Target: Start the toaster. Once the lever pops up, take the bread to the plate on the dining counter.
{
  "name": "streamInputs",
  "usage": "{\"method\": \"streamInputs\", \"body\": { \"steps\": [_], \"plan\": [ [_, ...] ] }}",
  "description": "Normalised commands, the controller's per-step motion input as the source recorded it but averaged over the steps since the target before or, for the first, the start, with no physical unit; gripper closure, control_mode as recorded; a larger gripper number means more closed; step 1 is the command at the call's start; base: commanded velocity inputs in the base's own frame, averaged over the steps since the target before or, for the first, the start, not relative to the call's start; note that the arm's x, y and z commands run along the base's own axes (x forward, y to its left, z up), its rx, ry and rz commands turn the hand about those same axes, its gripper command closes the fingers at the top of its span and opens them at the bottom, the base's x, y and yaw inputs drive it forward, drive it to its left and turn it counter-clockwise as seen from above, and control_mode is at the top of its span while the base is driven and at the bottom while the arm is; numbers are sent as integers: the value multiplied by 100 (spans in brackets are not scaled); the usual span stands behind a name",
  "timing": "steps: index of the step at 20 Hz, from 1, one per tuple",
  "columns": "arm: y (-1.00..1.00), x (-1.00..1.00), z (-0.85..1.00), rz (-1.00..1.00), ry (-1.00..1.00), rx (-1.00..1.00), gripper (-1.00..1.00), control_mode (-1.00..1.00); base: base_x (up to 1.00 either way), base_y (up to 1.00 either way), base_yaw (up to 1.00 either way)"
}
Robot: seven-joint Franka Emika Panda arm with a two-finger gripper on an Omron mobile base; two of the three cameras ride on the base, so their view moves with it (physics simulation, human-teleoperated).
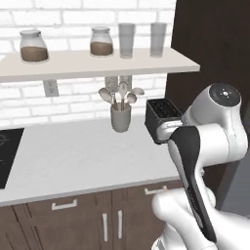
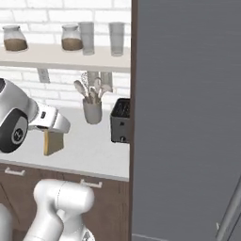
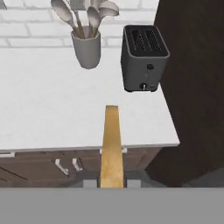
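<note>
Hand view gives you the clearest read: the gripper (image 3: 111,183) is clamped on the bread (image 3: 111,144), which you see edge-on as a narrow golden strip rising from between the two light grey finger tips. The slice hangs above the front edge of the white worktop (image 3: 43,109), nearer you than the toaster (image 3: 144,57) and well apart from it.

Take the toaster as your landmark. It stands on the worktop hard by the dark brown cabinet wall (image 3: 192,65), its two slots facing up and its knobbed end face turned toward the hand. Just beside it, on the side away from the wall, sits the grey utensil crock (image 3: 87,50) with pale spoons standing in it.

In the right base view you see the bread (image 2: 53,142) as a tan slab hanging below the white hand, out over the worktop and well away from the toaster (image 2: 120,121), with the crock (image 2: 92,111) between them further back. The fingers themselves are hard to make out there.

Above the toaster runs a shelf (image 1: 97,63) carrying two jars and two glasses.
</note>
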Motion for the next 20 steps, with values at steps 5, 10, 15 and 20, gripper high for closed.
{"method": "streamInputs", "body": {
  "steps": [5,10,15,20],
  "plan": [
    [0,0,0,0,0,0,100,100,-100,0,-4],
    [0,0,0,0,0,0,100,100,-93,1,-30],
    [0,0,0,0,0,0,100,100,-32,0,-90],
    [0,0,0,0,0,0,100,100,-2,0,-98]
  ]
}}
